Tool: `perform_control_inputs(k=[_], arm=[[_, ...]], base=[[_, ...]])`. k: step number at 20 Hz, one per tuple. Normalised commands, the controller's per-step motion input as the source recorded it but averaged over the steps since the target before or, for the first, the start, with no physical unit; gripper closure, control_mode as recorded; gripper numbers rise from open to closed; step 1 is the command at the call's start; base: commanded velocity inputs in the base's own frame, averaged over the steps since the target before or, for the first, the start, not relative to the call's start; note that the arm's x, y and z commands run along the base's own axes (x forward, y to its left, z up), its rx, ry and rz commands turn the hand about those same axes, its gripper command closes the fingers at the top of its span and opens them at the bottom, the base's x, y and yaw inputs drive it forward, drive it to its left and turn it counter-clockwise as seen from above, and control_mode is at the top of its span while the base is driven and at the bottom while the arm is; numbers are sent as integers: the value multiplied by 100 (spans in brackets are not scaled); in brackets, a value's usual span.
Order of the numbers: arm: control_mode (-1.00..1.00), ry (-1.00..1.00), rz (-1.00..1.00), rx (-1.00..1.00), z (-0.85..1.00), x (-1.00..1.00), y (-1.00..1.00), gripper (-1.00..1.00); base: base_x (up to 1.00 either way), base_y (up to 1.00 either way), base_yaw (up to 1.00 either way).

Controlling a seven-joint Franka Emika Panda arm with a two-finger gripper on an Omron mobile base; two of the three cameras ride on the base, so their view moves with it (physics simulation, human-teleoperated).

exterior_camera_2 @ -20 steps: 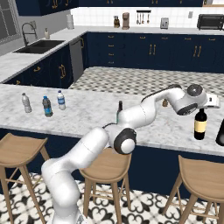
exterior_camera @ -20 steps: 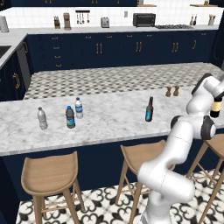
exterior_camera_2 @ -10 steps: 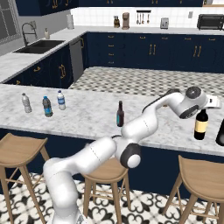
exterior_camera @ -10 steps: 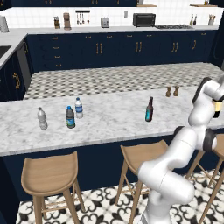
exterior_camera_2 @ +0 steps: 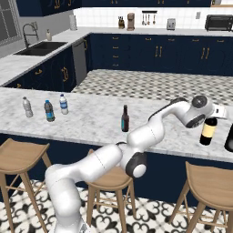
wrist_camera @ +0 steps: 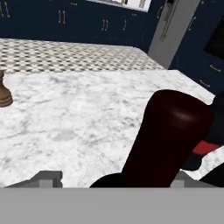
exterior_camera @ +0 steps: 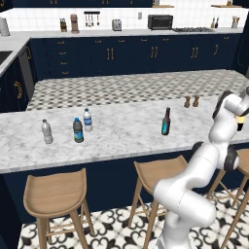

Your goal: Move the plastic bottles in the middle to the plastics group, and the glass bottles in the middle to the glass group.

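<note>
My gripper (exterior_camera_2: 217,113) hovers at the far right of the marble island over the neck of the black wine-style glass bottle (exterior_camera_2: 208,132) with the tan label, which is tilted on the counter. Seen from the hand, the jaws of the gripper (wrist_camera: 116,177) stand wide open, with that bottle's dark top (wrist_camera: 170,135) close between them. The slim brown glass bottle (exterior_camera: 166,122) stands mid-counter. Two wooden shakers stand behind it. At the left, the dark plastic bottle (exterior_camera: 78,130) stands between the two clear bottles (exterior_camera: 46,132) of the plastics group.
A dark object (exterior_camera_2: 229,136) sits at the counter's right end beside the wine bottle. Wooden stools (exterior_camera: 56,194) line the near side of the island (exterior_camera: 121,141). One wooden shaker shows at the left edge of the hand view.
The jaws stand open around the wine bottle's neck. The bottle now leans at the same spot and the arm has barely moved.
</note>
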Motion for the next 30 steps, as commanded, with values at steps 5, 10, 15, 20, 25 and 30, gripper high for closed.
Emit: perform_control_inputs(k=[5, 10, 15, 20, 25, 30], arm=[[-100, 2, -1, 16, 42, -7, -3, -100], [-100, 9, -7, 11, 40, -26, 7, -100], [-100, 23, -16, 4, 12, -37, 21, -100], [-100, 16, -23, 2, 0, -52, 38, -100], [-100, 13, -19, 9, 0, -55, 47, -100], [-100, 3, -3, 12, -3, -66, 56, -100]], base=[[0, 0, 0], [0, 0, 0], [0, 0, 0], [0, 0, 0], [0, 0, 0], [0, 0, 0]])
